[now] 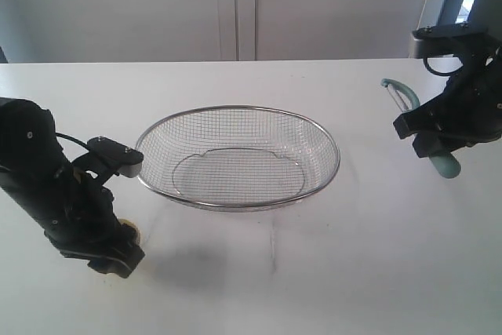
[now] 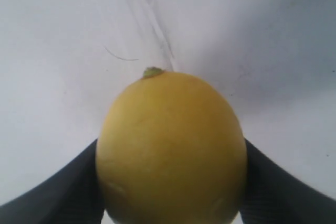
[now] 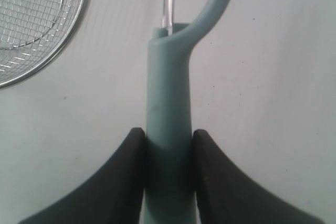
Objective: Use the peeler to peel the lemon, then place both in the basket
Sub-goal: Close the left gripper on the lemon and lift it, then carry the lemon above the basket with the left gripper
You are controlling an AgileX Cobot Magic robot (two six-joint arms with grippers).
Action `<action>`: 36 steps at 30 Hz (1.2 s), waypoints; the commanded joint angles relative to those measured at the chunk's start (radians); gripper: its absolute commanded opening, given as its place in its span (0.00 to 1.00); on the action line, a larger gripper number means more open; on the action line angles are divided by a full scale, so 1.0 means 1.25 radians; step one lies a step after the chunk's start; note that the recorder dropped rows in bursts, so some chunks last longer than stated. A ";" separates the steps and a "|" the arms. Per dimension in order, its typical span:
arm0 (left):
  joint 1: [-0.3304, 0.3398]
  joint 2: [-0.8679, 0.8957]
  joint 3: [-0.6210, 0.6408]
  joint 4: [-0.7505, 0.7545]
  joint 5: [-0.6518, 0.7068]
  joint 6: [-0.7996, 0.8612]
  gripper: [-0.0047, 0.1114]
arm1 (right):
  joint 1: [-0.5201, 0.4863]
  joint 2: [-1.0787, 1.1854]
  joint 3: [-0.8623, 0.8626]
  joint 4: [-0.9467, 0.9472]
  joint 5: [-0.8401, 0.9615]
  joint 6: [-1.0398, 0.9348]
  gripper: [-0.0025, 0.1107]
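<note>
The yellow lemon [image 2: 170,150] fills the left wrist view, its green stem nub pointing away from the camera. My left gripper [image 2: 171,148] is shut on it, one dark finger on each side. In the exterior view only a sliver of the lemon [image 1: 133,233] shows beside the left gripper [image 1: 119,255], low at the front left of the table. My right gripper [image 3: 168,136] is shut on the peeler's teal handle [image 3: 168,98]. Seen from outside, the peeler [image 1: 447,165] juts from the right gripper [image 1: 433,137], right of the wire-mesh basket [image 1: 333,154].
The basket [image 3: 31,14] stands in the middle of the white table, with nothing in it. A pale wall runs behind the table's far edge. A dark frame rises at the back right, above the right arm.
</note>
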 commanded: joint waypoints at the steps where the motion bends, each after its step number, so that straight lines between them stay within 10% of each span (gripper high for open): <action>1: -0.002 -0.059 0.000 0.006 0.043 -0.006 0.04 | 0.001 -0.008 0.000 0.004 -0.002 -0.002 0.02; 36: -0.002 -0.326 0.000 0.024 0.085 0.015 0.04 | 0.001 -0.008 0.000 0.005 -0.002 -0.002 0.02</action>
